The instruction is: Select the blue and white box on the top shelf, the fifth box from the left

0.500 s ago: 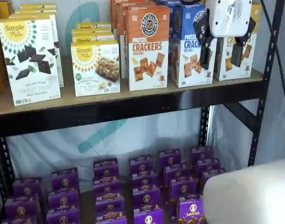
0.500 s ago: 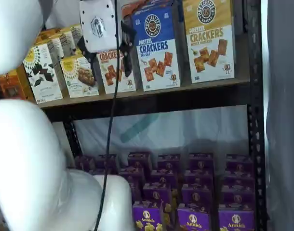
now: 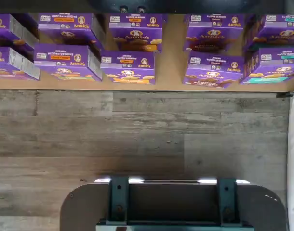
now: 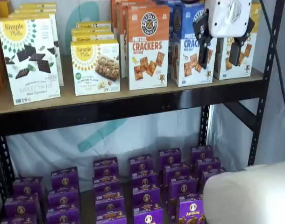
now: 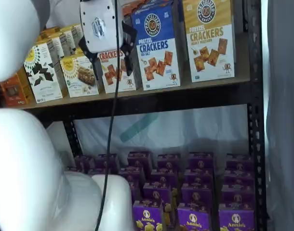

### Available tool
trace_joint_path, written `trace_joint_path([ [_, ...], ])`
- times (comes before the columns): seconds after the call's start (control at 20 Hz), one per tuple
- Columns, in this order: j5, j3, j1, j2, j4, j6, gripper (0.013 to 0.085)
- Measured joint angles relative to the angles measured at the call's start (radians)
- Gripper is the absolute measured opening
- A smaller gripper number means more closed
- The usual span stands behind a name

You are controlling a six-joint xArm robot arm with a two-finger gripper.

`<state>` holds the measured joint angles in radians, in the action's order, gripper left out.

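In a shelf view the gripper [image 4: 220, 46] at your 1 o'clock covers the right half of the blue and white box [image 4: 189, 51], so you read only "CRAC". Its white body is cut by the top edge. The yellow-topped carton [image 4: 240, 58] behind it shows in slivers. In the wrist view the purple Annie's boxes [image 3: 132, 36] run off two edges, their small print too fine to read.

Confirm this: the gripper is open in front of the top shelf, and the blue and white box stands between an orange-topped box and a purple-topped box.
Wrong on one point. In a shelf view the blue and white box stands between the orange-topped box and a yellow-topped box, not purple. The gripper is open before the top shelf.
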<state>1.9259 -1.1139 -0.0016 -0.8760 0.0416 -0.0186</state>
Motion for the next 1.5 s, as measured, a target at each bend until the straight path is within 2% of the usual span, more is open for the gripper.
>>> trace_joint_path([
  [0.4, -0.100, 0.027, 0.029, 0.034, -0.048, -0.013, 0.0850],
  [0.55, -0.140, 0.021, 0.027, 0.060, -0.063, -0.010, 0.0850],
  [0.7, -0.179, 0.002, 0.007, 0.099, -0.067, 0.008, 0.0850],
  [0.95, -0.219, -0.034, -0.033, 0.148, -0.048, 0.044, 0.0850],
  [1.1, -0.220, -0.060, -0.058, 0.171, -0.032, 0.066, 0.0850],
  [1.5, -0.214, -0.085, -0.086, 0.184, -0.027, 0.094, 0.0850],
])
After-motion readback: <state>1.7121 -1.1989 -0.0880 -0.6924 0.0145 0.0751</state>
